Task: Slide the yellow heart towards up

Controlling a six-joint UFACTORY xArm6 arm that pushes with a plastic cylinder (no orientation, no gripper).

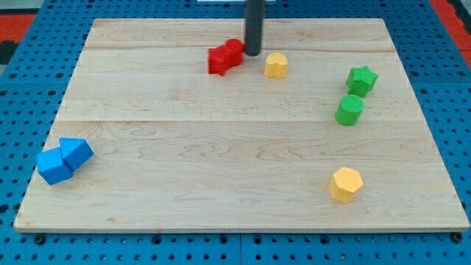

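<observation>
Since my tip [253, 54] has no claw and sits between the red block [224, 57] and the yellow heart [276, 65], it should go below the heart, then push up.

Yellow heart [276, 65]: small yellow block, lying flat on the wooden board [221, 147] near the view's top, slightly right of centre. Lobed outline only faintly discernible. Positioned just right of my tip [252, 54], apparently not touching it.
</observation>
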